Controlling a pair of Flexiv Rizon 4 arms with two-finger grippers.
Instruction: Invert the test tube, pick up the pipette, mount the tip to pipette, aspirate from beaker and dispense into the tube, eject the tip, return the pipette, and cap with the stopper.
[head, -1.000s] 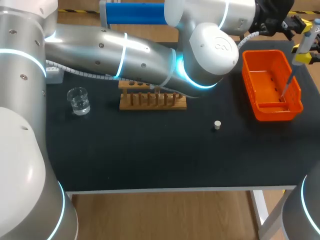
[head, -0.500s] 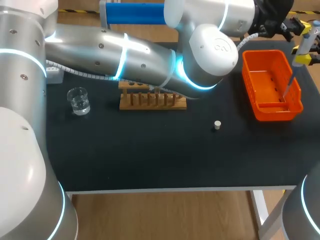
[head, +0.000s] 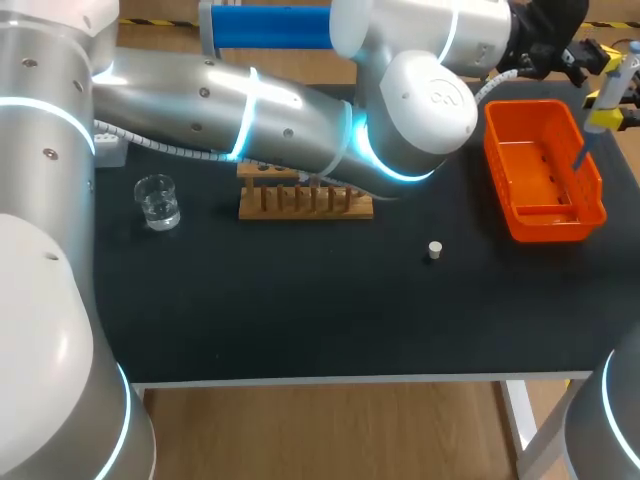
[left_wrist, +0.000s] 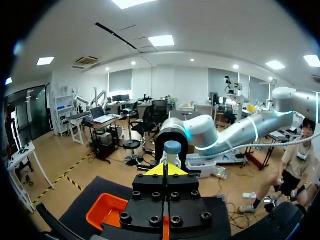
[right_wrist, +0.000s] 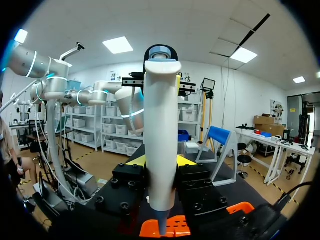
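2 grippers meet over the orange bin (head: 505, 130) at the table's far right. Right gripper (right_wrist: 161, 161) clamps the upright pipette (head: 607, 90): white barrel, grey-blue cap, thin bluish shaft pointing down into the bin. Left gripper (left_wrist: 170, 169), jaws together, sits just beside the cap.
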